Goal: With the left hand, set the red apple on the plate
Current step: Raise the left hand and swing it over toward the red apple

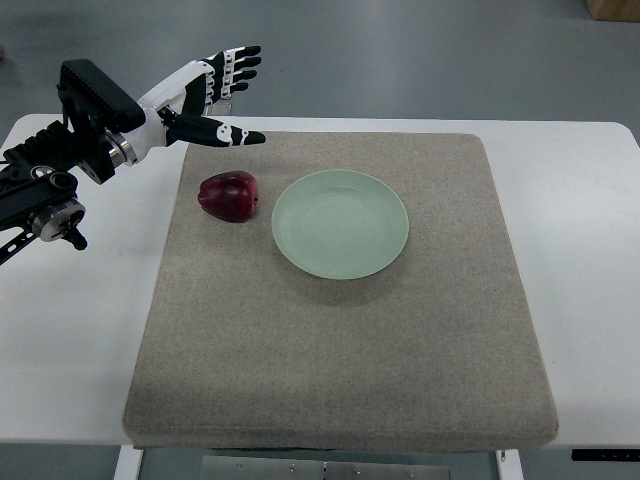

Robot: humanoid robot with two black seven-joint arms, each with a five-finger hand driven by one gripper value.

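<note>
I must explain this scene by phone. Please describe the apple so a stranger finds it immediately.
A grey mat covers the white table. Near its far middle part lies a pale green plate; just left of it, apart, sits the red apple, the only dark red, rounded thing there.

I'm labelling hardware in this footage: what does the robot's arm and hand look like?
Only the left arm shows: black links with silver round joints and a ribbed black forearm block. The left hand has a white shell; its fingers are white-and-black segmented with black tips.

Open mat [340, 350], plate [340, 224] beside apple [228, 195]
</note>
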